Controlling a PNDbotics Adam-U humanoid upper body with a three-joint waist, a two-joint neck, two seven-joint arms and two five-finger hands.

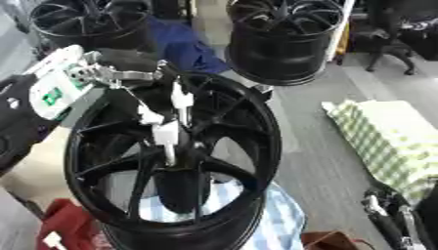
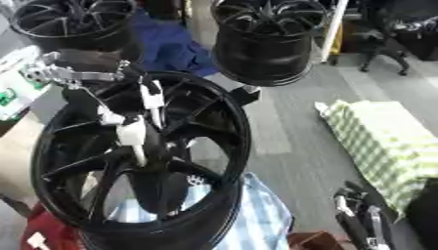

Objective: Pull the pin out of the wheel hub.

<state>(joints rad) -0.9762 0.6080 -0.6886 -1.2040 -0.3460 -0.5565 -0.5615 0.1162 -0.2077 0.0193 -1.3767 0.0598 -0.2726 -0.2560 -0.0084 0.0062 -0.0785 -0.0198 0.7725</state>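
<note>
Fingers (image 1: 180, 100) of your left hand (image 1: 163, 124) reach down into the middle of the big black wheel (image 1: 171, 161). They are white and black, and they curl in close around the hub (image 1: 175, 146), where the spokes meet. You cannot really see the pin itself; it is hidden among the fingers and the dark hub, so you cannot tell for sure if they are holding it. Your left arm (image 1: 111, 73) comes in from the upper left, over the rim of the wheel, with silver parts near the wrist.

Your wheel stands tilted up toward you, right in the middle of your view. It rests on a blue and white checked cloth (image 1: 278, 215). Something red (image 1: 64, 224) sits at the lower left, beside the wheel.

Your right hand (image 2: 359, 219) shows low in the right corner, well away from the wheel. It touches nothing, and you cannot tell how its fingers are set.

Two more black wheels (image 1: 282, 39) stand farther back. A green and white checked cloth (image 1: 389, 136) lies on the floor to the right.
</note>
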